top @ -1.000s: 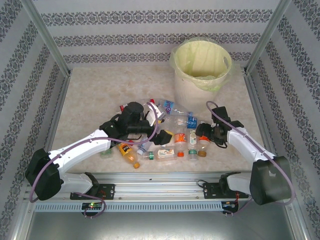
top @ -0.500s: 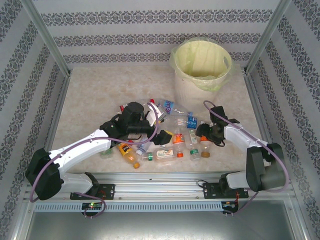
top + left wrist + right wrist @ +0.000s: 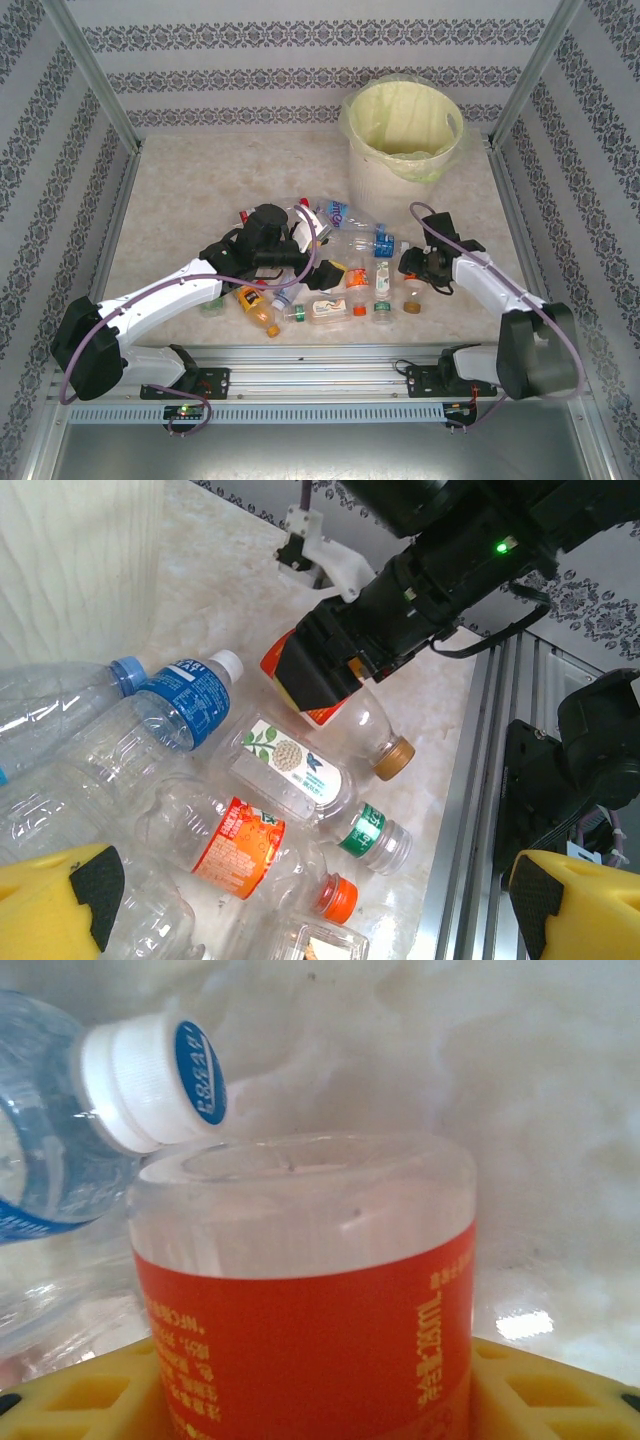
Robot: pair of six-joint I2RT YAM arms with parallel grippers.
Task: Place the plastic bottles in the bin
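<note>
marbled desk is carrying everything inside patterned walls. nearest the bases, roughly a dozen plastic bottles are lying in one overlapping cluster, so an exact count is not possible. left gripper is hovering over them, fingers spread wide and holding nothing, likely lining up a pick. right gripper is pinching one orange-labelled bottle by its body, seemingly ready for lifting. one bin is standing at the back, just right of centre, well apart.

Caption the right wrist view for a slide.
Right end effector grips an orange-labelled bottle; a white-capped bottle lies beside it.
</note>
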